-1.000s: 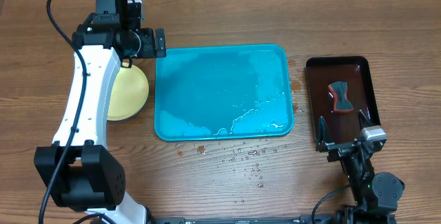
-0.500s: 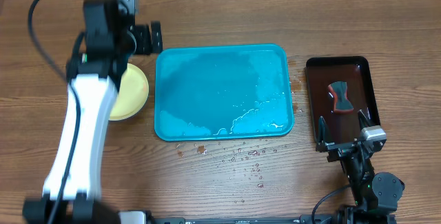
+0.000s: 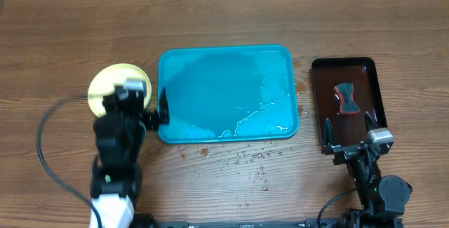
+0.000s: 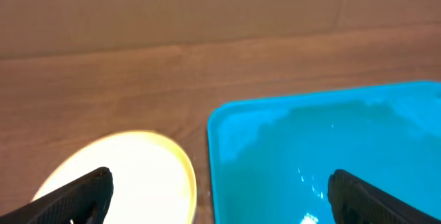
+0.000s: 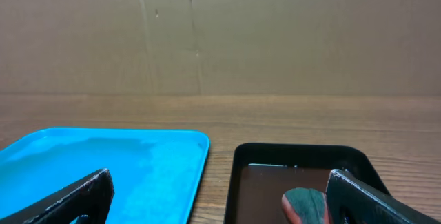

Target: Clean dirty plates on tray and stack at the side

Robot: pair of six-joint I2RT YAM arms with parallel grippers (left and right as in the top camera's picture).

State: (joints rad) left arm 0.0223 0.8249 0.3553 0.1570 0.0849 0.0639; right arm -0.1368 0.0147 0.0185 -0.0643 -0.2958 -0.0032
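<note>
The turquoise tray (image 3: pixel 224 91) lies mid-table, wet, with no plate on it. A yellow-green rimmed plate (image 3: pixel 105 86) sits on the table left of the tray, partly hidden by my left arm; I cannot tell whether other plates lie under it. My left gripper (image 3: pixel 144 109) is open and empty, held above the gap between plate and tray. The left wrist view shows the plate (image 4: pixel 124 176) and the tray (image 4: pixel 331 148) between my fingers. My right gripper (image 3: pixel 349 128) is open and empty at the near end of the dark tray (image 3: pixel 319 95).
The dark brown-black tray holds brown liquid and a red-and-grey sponge (image 3: pixel 346 98), also seen in the right wrist view (image 5: pixel 306 207). Water drops and small brown spots (image 3: pixel 245 159) lie on the wood in front of the turquoise tray. A cardboard wall stands behind the table.
My left arm has drawn back from the far left of the table toward the near edge, now covering the near part of the plate. The right arm has not moved.
</note>
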